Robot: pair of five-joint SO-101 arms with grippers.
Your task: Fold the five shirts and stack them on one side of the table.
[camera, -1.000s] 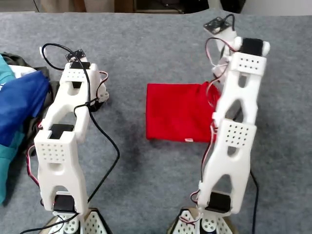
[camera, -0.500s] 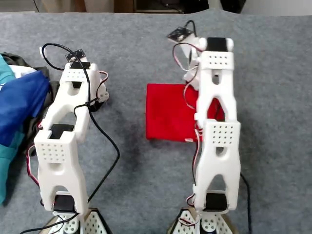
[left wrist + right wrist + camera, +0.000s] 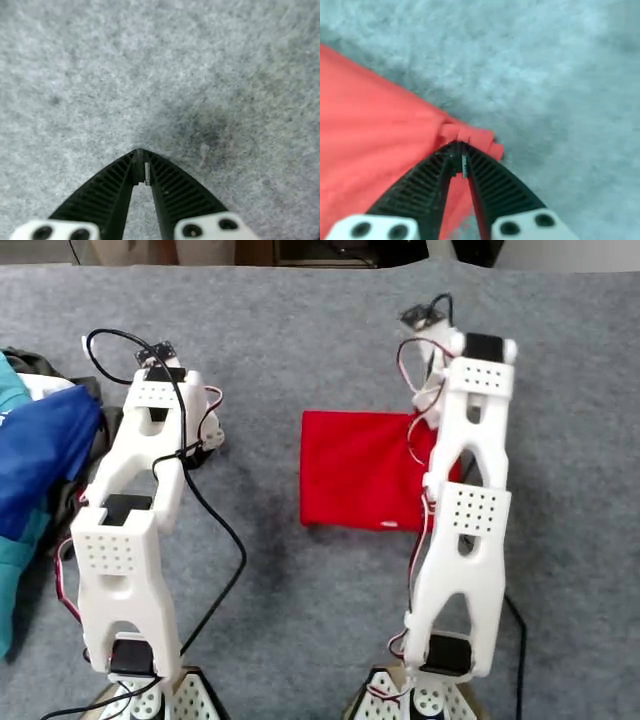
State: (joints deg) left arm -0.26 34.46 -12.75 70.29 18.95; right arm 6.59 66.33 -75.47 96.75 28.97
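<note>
My right claw [image 3: 459,155] pinched the red shirt [image 3: 355,470] at its one o'clock corner, while my left claw [image 3: 140,159] stayed out of it, pressed together over the grey bench [image 3: 300,340].

White perforated arm shells [image 3: 125,530], black servos [image 3: 125,507], ribbed black gripper fingers [image 3: 175,185].

Red shirt [image 3: 360,470] plain; worktop [image 3: 270,350] mottled grey. Left arm [image 3: 130,500] & right arm [image 3: 470,510] white w/ black fingers [image 3: 112,192]. Also a blue shirt [image 3: 40,455], a teal shirt [image 3: 8,580].
</note>
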